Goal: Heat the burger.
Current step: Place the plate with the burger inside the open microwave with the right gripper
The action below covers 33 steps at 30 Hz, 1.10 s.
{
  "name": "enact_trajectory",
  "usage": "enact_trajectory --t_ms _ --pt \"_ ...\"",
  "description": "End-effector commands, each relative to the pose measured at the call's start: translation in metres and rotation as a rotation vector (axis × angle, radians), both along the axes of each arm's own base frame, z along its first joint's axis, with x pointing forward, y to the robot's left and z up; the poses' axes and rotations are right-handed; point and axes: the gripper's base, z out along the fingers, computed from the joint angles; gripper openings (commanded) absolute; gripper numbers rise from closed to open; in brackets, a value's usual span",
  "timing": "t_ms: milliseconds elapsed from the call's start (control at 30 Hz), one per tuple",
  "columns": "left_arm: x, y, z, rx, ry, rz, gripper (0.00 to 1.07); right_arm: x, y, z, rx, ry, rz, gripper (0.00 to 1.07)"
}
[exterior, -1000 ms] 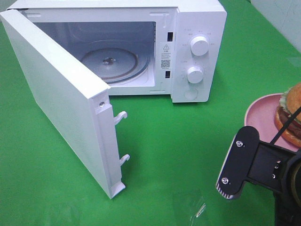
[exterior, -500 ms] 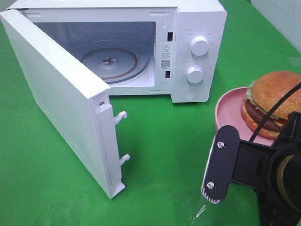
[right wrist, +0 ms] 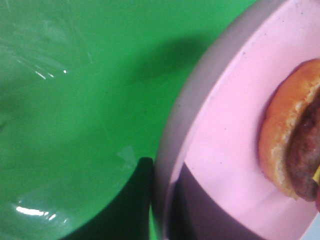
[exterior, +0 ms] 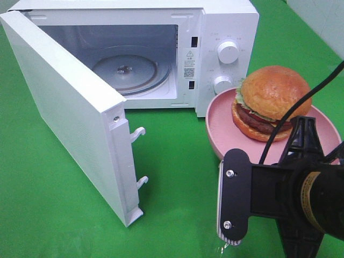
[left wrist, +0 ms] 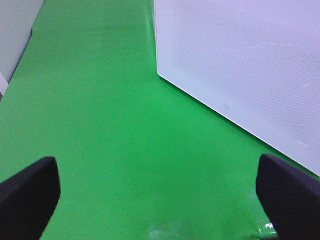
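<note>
Overhead: whole burger — wrist: end effector gripping plate.

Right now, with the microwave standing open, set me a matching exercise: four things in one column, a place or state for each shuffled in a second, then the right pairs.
Things
1. burger
2. microwave door
3. glass turntable
4. left gripper

Places and states
A. swung out on its hinges
B. fingers spread, over the green surface
C. on the pink plate
D. bare, inside the oven

Pairs: 1-C, 2-A, 3-D, 4-B
</note>
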Motion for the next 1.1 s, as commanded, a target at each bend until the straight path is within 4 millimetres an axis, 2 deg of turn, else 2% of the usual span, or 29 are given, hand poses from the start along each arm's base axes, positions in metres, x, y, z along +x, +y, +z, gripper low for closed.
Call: enact_trajectory --t_ms 33,200,367,767,1100 --pt "-0.002 0.000 -0.001 -0.004 -0.011 -0.009 1.00 0.003 0.004 0.004 -0.037 -0.058 0.147 0.02" --pt "-0.002 0.000 -0.001 -0.004 -0.011 -0.009 1.00 0.005 0.005 0.004 -0.067 -0.052 0.220 0.00" --pt "-0.002 0.000 -0.001 -0.004 -0.011 -0.009 1.00 0.020 -0.002 0.003 -0.078 -0.040 0.239 0.00" --pt "-0.002 0.000 -0.001 -0.004 -0.011 -0.009 1.00 0.036 -0.006 0.003 -0.163 -0.053 0.502 0.00" --pt "-0.002 0.000 -0.001 -0.004 -0.011 -0.009 1.00 0.047 -0.014 0.001 -0.172 -0.036 0.598 0.00"
